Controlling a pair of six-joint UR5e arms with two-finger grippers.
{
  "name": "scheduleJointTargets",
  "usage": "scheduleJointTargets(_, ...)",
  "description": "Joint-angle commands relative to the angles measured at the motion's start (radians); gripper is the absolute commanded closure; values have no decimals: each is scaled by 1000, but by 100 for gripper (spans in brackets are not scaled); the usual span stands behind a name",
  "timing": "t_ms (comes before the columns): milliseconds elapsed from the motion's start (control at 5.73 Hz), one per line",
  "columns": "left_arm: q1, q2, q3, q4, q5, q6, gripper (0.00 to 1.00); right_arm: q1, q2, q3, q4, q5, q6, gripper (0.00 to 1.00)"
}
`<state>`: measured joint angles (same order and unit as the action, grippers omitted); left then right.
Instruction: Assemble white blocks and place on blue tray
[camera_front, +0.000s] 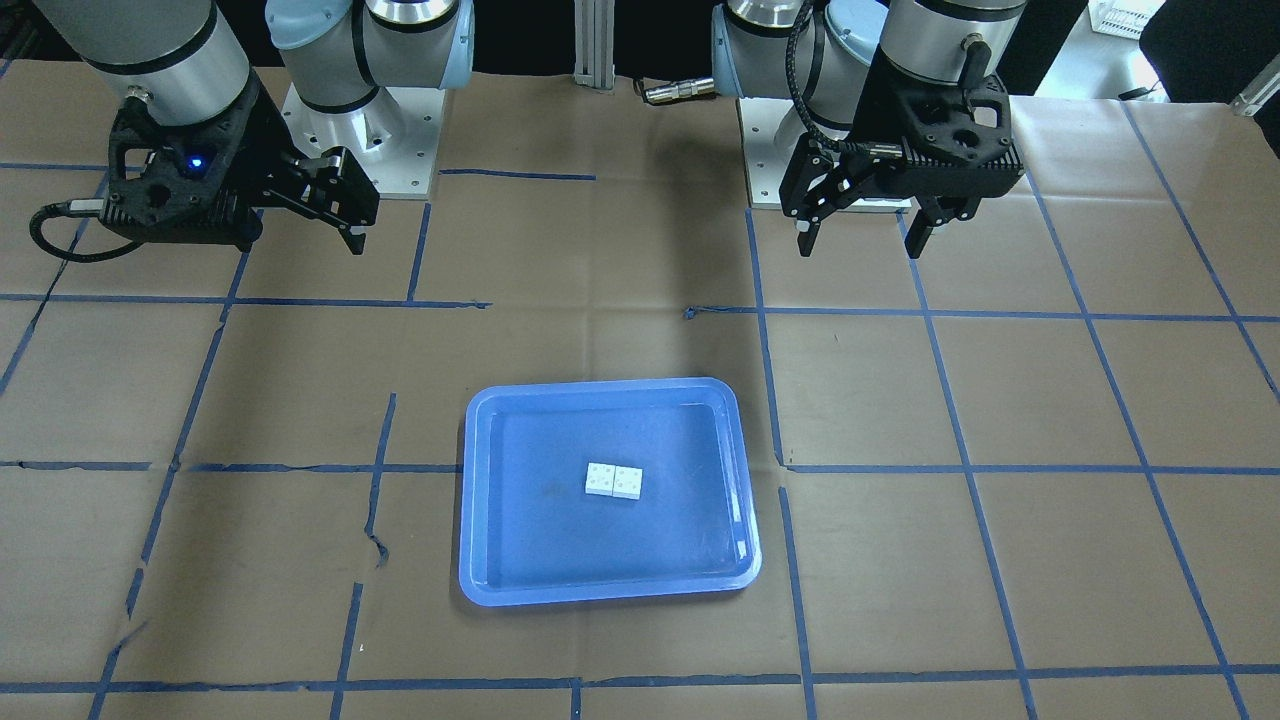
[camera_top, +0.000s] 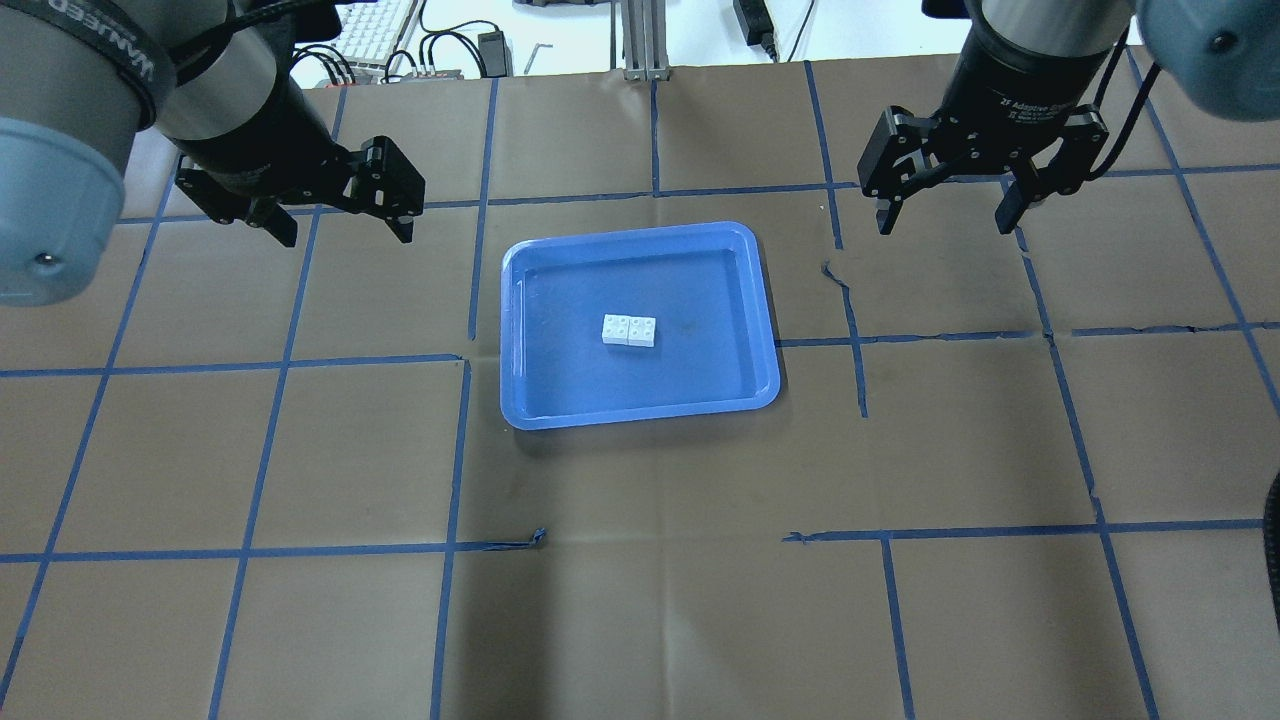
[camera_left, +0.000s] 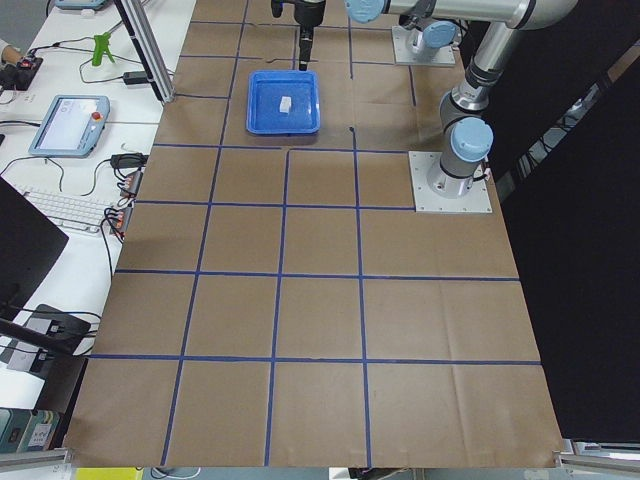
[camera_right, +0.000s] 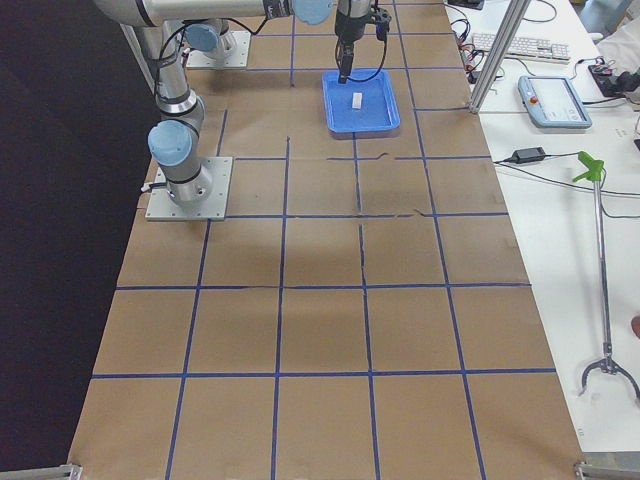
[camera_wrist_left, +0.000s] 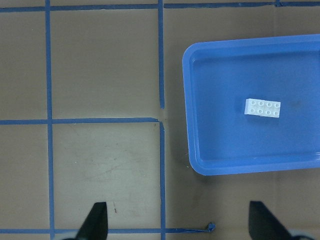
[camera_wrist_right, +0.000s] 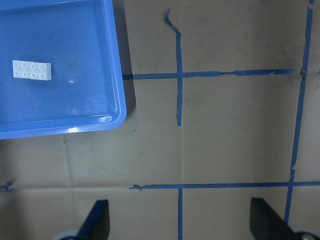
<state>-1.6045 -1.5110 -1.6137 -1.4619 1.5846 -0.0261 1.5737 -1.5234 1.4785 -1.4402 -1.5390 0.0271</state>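
Note:
The two white blocks (camera_top: 629, 330) sit joined side by side, studs up, near the middle of the blue tray (camera_top: 640, 415). They also show in the front view (camera_front: 613, 482) and in both wrist views (camera_wrist_left: 263, 107) (camera_wrist_right: 32, 70). The tray (camera_front: 600, 590) lies flat at the table's centre. My left gripper (camera_top: 347, 237) is open and empty, raised off the tray's left side; it also shows in the front view (camera_front: 860, 249). My right gripper (camera_top: 945, 224) is open and empty, raised off the tray's right side. Neither gripper touches anything.
Brown paper with a grid of blue tape (camera_top: 470, 360) covers the table. The two arm bases (camera_front: 360, 140) (camera_front: 790, 150) stand at the robot's edge. A keyboard (camera_left: 60, 208) and a pendant (camera_left: 68, 122) lie on the side bench beyond the table.

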Motion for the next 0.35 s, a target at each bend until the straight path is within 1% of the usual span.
scheduleJointTargets(0,0,0,-2,0,-2,0,1,-1,2,3,-2,-3,1,0)
scheduleJointTargets(174,0,0,-3,0,-2,0,1,-1,2,3,-2,-4,1,0)
